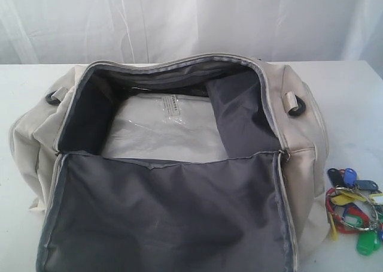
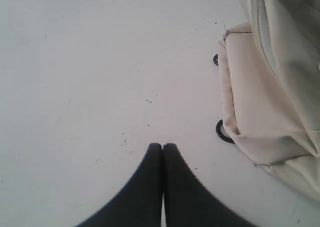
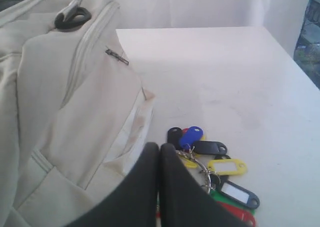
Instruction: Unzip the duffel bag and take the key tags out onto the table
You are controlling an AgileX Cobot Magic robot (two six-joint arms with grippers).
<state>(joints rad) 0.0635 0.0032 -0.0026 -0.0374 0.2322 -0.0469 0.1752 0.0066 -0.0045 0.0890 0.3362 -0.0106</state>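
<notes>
The cream duffel bag (image 1: 302,164) lies unzipped, its flap folded forward showing dark grey lining and a clear plastic packet inside. The key tags (image 1: 354,209) lie on the white table (image 1: 353,98) just right of the bag. In the right wrist view the key tags (image 3: 212,162) rest beside the duffel bag (image 3: 65,117), and my right gripper (image 3: 159,148) is shut and empty above the bunch's edge. My left gripper (image 2: 163,148) is shut over the bare table (image 2: 90,72), left of the bag's end (image 2: 260,102). Neither gripper shows in the exterior view.
Black D-rings (image 1: 295,106) sit at the bag's ends. A white curtain (image 1: 191,20) hangs behind the table. The table's right edge (image 3: 295,62) runs close to the tags.
</notes>
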